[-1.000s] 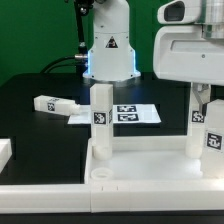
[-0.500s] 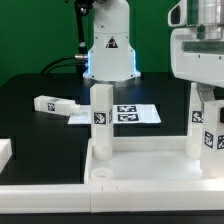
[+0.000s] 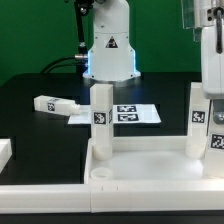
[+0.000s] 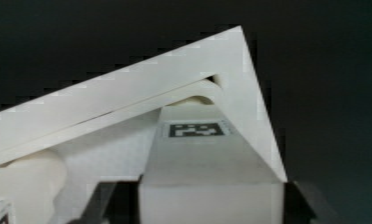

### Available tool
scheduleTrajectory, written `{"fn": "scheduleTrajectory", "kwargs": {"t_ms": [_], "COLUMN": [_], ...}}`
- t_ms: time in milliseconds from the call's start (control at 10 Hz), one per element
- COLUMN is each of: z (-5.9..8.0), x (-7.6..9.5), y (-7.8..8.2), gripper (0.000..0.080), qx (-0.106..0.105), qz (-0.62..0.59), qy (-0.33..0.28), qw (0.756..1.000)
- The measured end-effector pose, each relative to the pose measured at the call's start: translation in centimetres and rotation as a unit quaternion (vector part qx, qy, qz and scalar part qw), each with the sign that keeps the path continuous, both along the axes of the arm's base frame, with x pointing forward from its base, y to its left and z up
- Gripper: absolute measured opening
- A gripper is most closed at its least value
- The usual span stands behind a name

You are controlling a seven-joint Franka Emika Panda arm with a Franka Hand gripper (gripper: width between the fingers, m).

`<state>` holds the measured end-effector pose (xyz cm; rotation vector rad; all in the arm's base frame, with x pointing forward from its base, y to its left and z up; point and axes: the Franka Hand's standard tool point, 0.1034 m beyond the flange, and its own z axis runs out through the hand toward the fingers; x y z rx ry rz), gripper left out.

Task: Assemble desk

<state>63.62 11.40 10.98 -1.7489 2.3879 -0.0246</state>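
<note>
White plastic dominates: at the exterior view's left a loose leg lies on the black table, near the marker board. The tabletop fills the foreground, one leg standing upright in its socket. At the right, the gripper has turned over the last second, mostly out of frame now, while a second leg remains standing. Its fingers are partly open, and the wrist view shows a tagged post between them; whether they grip it I cannot tell.
</note>
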Motion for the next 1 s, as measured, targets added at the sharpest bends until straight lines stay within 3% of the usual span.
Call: {"fn": "scheduleTrajectory", "kwargs": {"t_ms": [100,300,500,800,900,1000], "z": [0.0,0.1,-0.4,-0.4,-0.4,-0.3], "x": [0.0,0.2,-0.1,-0.1,0.0,0.5], "y": [0.3,1.1,1.6,1.3,1.0,0.2], "gripper": [0.0290,0.0613,0.0644,0.0649,0.0649,0.0649], "qx": [-0.008,-0.034,-0.059,-0.077,-0.088,-0.106], "qz": [0.037,0.196,0.386,0.469,0.521,0.621], "qy": [-0.003,-0.028,-0.043,-0.049,-0.049,-0.046], "qw": [0.999,0.980,0.920,0.878,0.848,0.775]}}
